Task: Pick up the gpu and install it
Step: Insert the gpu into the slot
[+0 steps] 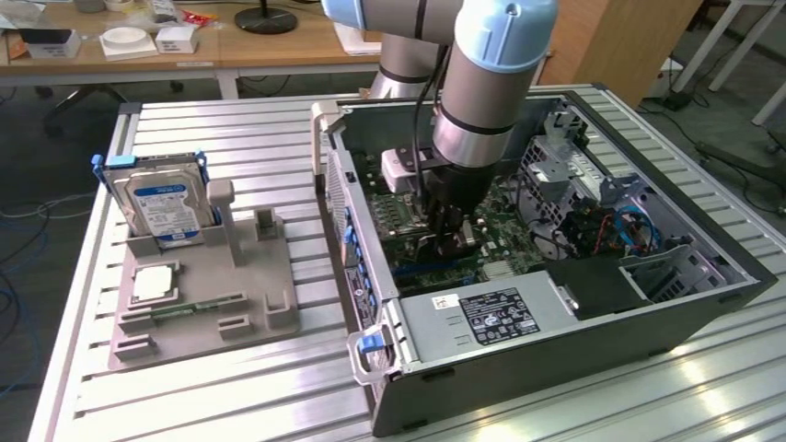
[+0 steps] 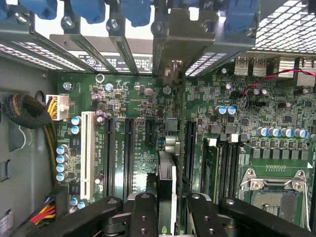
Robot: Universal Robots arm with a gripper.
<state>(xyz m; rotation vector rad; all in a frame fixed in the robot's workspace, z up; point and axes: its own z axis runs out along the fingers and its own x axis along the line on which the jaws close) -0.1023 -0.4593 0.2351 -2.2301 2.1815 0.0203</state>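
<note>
Silver arm [image 1: 481, 101] pointing down | gripper [image 2: 168, 205] clamping gpu [image 2: 166, 180] | above motherboard [image 2: 128, 143]

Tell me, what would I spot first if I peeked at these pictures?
The big silver-and-blue robot arm reaching down into the open computer case catches the eye first. Close up, its black fingers pinch the gpu, seen edge-on, over the green motherboard. On the exterior view's left, a hard drive with a blue label stands upright in a grey holder.
</note>
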